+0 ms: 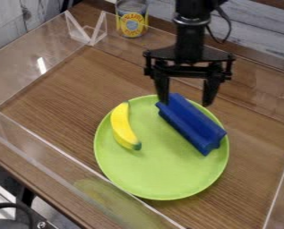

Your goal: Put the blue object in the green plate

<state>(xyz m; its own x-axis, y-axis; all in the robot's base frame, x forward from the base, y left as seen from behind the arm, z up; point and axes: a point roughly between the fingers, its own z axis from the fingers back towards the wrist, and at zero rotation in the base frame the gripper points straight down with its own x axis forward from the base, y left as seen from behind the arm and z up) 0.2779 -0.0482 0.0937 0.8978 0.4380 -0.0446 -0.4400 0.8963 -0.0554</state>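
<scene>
Camera: green plate (168, 183) holds blue object (191, 123), banana (124, 126).

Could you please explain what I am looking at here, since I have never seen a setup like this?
This is a single camera view, looking down at an angle onto a wooden table fenced by clear plastic walls. The black machine coming in from the top is a robot arm, and at its end is a pincer with two dark fingers pointing straight down. The fingers stand wide apart and hold nothing. On the table lies a round green plate. On the plate rest two things: a yellow banana on the left and a long blue object with a ridged top on the right. The pincer hangs just above the far end of the blue object. At the back of the table stands a small yellow can. The blue object already lies on the plate.
</scene>
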